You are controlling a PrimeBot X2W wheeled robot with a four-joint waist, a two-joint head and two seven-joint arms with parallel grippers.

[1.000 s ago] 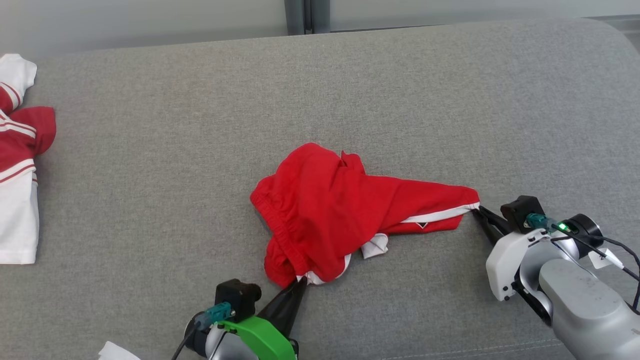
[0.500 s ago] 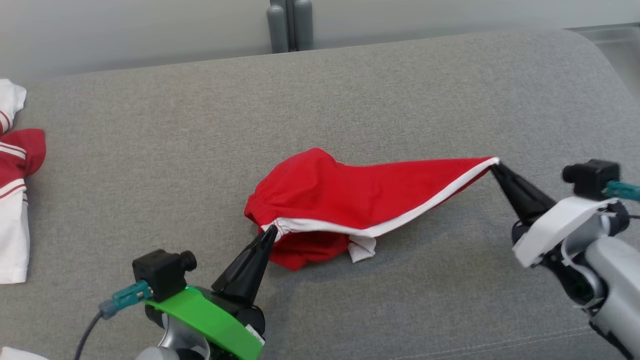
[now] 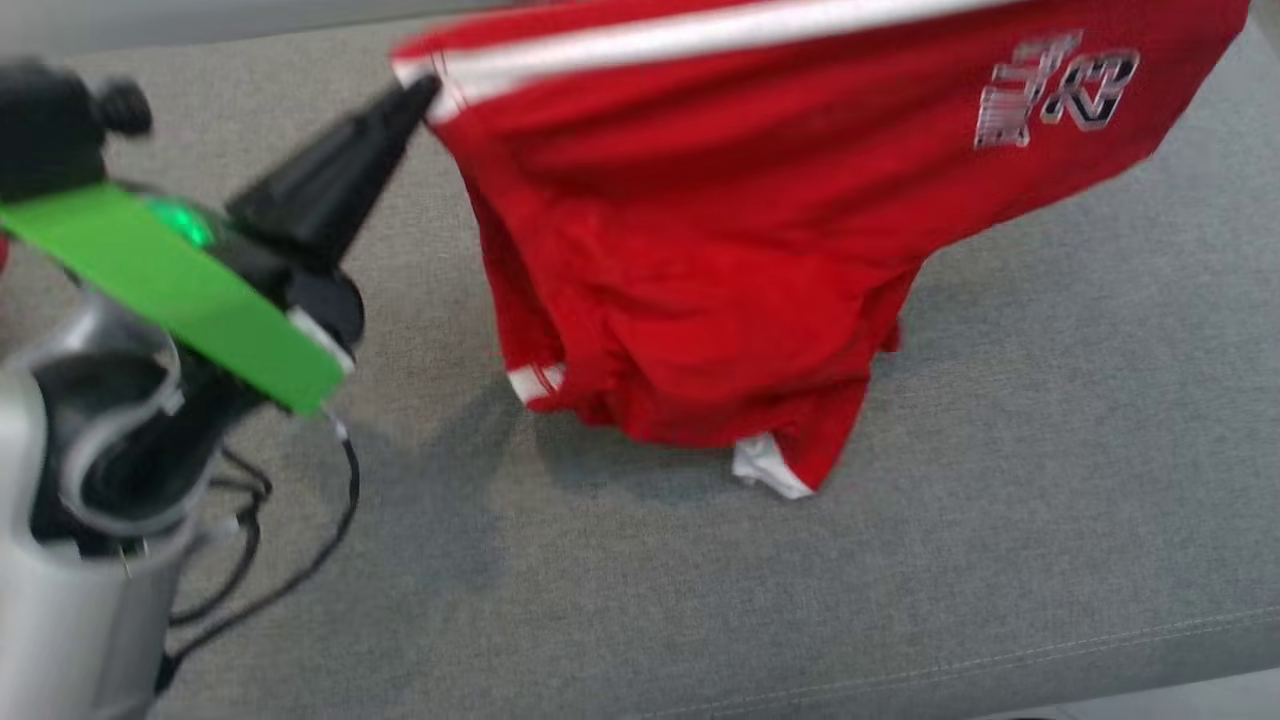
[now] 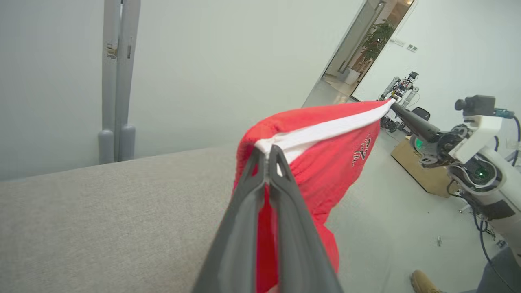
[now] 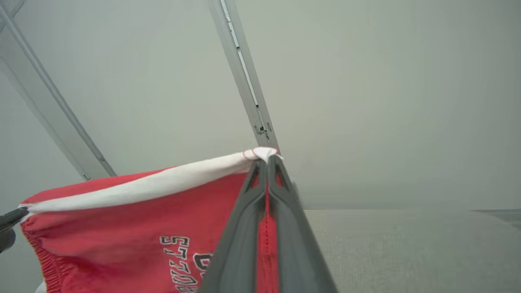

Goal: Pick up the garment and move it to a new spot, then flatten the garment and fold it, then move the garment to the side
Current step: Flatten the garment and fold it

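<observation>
Two end effectors hold a pair of red basketball shorts (image 3: pixel 700 250) in the air, stretched between them by a white band (image 3: pixel 700 40) along the top edge. Below is a grey upholstered cushion (image 3: pixel 1000 480).

The left end effector (image 3: pixel 420 92), at the upper left of the head view, has its dark fingers pressed together on one corner of the band. The right end effector (image 5: pixel 266 159), seen along its own fingers in the right wrist view, pinches the opposite corner.

A second ago the shorts lay crumpled on the cushion, with each end effector low at a corner. Now both arms are raised and the cloth hangs open like a curtain, with silver lettering (image 3: pixel 1055 85) showing near the right side. The lowest folds hang close to the cushion. Whether they touch it cannot be told.

The pick-up looks complete, so carrying the shorts to a new spot seems next. Flattening, folding and moving them aside remain. The lower middle is bunched and will likely need spreading once laid down.
</observation>
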